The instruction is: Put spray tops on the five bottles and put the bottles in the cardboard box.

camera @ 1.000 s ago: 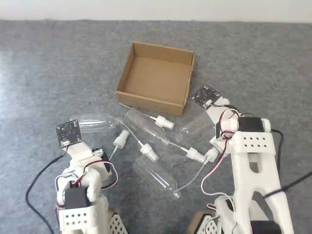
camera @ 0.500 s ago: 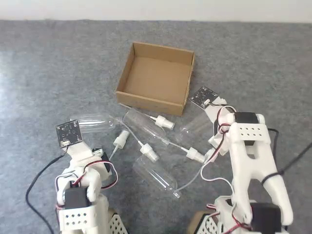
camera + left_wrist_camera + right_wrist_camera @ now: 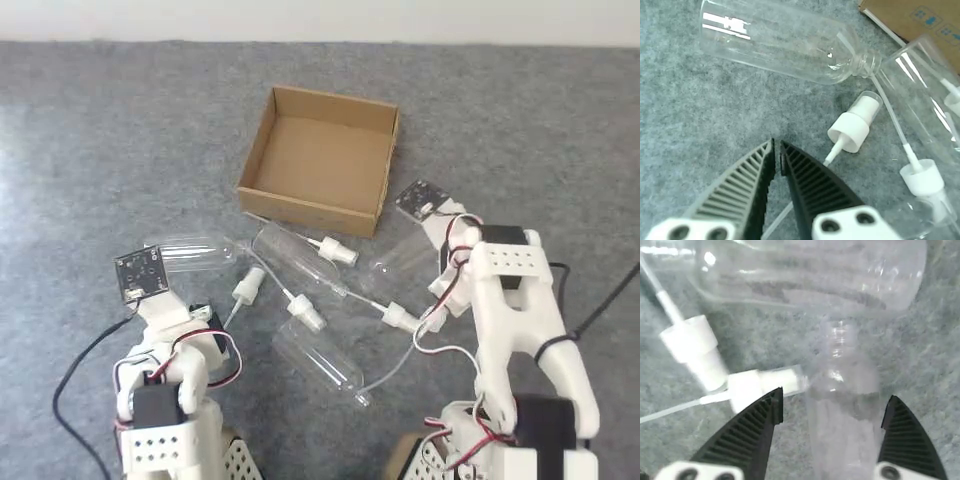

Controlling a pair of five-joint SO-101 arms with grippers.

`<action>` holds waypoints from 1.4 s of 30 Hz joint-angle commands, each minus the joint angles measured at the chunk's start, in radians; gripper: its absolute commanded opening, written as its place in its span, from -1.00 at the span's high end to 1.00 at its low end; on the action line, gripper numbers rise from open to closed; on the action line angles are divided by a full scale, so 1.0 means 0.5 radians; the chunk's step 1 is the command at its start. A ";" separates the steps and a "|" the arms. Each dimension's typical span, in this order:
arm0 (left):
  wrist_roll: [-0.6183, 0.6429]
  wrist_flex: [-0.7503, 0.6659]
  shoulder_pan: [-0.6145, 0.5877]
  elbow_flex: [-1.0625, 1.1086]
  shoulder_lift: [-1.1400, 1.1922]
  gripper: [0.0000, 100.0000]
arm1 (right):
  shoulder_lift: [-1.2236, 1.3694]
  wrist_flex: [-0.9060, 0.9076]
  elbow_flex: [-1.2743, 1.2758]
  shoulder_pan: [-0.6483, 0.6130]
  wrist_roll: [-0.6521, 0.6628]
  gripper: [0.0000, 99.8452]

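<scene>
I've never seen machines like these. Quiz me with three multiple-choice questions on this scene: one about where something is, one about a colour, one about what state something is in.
1. Where is the cardboard box?
A. Between the two robot bases.
B. On the far side of the lying bottles.
C. On top of a bottle.

2. What colour are the loose spray tops?
A. Red.
B. Black.
C. White.

3. How is the right pincer?
A. Open, with a clear bottle between its fingers.
B. Shut on a spray top.
C. Gripping the box.

Answers: B, the high view shows the box beyond the bottles; C, every top is white plastic; A, the right wrist view shows the fingers apart on either side of the bottle.
</scene>
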 commanded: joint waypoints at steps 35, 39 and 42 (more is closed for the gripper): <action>0.012 0.006 -0.006 -0.023 -0.028 0.97 | 0.250 -0.140 -0.276 0.054 0.089 0.47; 0.012 0.006 -0.006 -0.023 -0.028 0.97 | 0.253 -0.143 -0.267 0.054 0.157 0.46; 0.012 0.006 -0.006 -0.023 -0.028 0.97 | 0.253 -0.143 -0.267 0.054 0.172 0.47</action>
